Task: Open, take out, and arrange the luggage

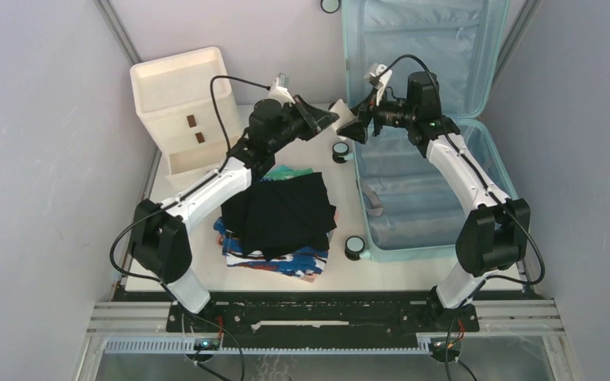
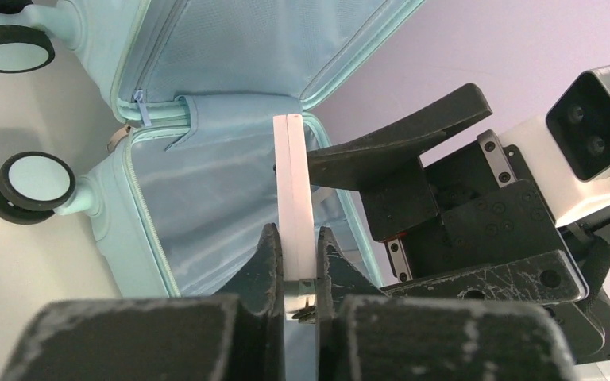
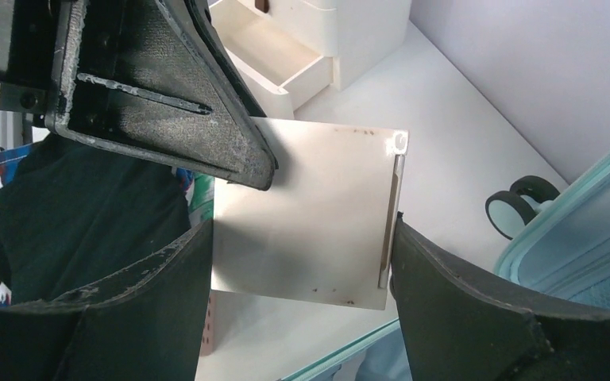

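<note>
The luggage (image 1: 429,190) lies open at the right of the table, its lid standing against the back wall and its light blue lining (image 2: 206,198) showing; its aqua rim (image 3: 588,238) edges the right wrist view. Above the table beside it, both grippers hold one flat white hinged case (image 1: 347,119). My left gripper (image 2: 295,238) is shut on the case's thin edge (image 2: 294,182). My right gripper (image 3: 302,230) spans the case's broad face (image 3: 310,214), a finger against each side edge.
A cream drawer cabinet (image 1: 179,103) stands at the back left, one drawer (image 3: 286,63) pulled out. A pile of clothes topped by a black garment (image 1: 282,214) lies mid-table. A small grey item (image 1: 373,202) rests in the suitcase base. Caster wheels (image 1: 340,151) jut left.
</note>
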{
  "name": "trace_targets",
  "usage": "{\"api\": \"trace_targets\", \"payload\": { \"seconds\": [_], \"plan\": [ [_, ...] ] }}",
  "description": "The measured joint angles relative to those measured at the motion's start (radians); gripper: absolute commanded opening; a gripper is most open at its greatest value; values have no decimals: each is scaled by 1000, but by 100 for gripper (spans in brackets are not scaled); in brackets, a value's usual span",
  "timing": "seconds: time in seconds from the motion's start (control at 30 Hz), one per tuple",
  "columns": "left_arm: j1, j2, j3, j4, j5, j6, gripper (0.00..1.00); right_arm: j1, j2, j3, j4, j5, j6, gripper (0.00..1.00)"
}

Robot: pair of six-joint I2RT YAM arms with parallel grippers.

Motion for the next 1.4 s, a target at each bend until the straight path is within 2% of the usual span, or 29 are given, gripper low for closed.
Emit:
{"api": "trace_targets", "payload": {
  "seconds": [0.03, 0.1, 0.13, 0.23, 0.27, 0.3, 0.33, 0.5, 0.73, 1.03, 1.17, 1.4],
  "plan": [
    [0, 3, 5, -4, 0, 0, 0, 2, 0, 0, 1, 8, -4, 0],
    [0, 3, 6, -10, 0, 2, 0, 5, 0, 1, -2, 16, -11, 10],
    [0, 3, 6, -12, -1, 3, 0, 6, 0, 0, -5, 19, -14, 20],
    [1, 3, 6, -16, -1, 6, 0, 8, 0, 1, -10, 23, -18, 70],
    [1, 3, 6, -17, -2, 8, 0, 9, 0, 1, -12, 23, -21, 80],
    [2, 3, 5, -15, -2, 11, 0, 9, 0, 1, -13, 24, -24, 95],
    [4, 1, 3, -16, -3, 12, 0, 10, 0, 1, -16, 23, -27, 99],
    [32, -53, -79, 2, -19, 26, 0, 13, 0, 19, -54, -35, -40, 100],
    [163, -235, -311, 45, -88, -11, 0, -2, 0, 26, -90, -93, -52, 100],
    [409, -491, -646, 107, -176, -147, 0, -43, 0, 13, -117, -106, -83, 100],
    [530, -560, -761, 112, -201, -200, 0, -59, 0, -11, -127, -105, -100, 100],
    [724, -548, -814, 134, -181, -258, 0, -66, 0, -30, -149, -105, -121, 100]
  ]
}}
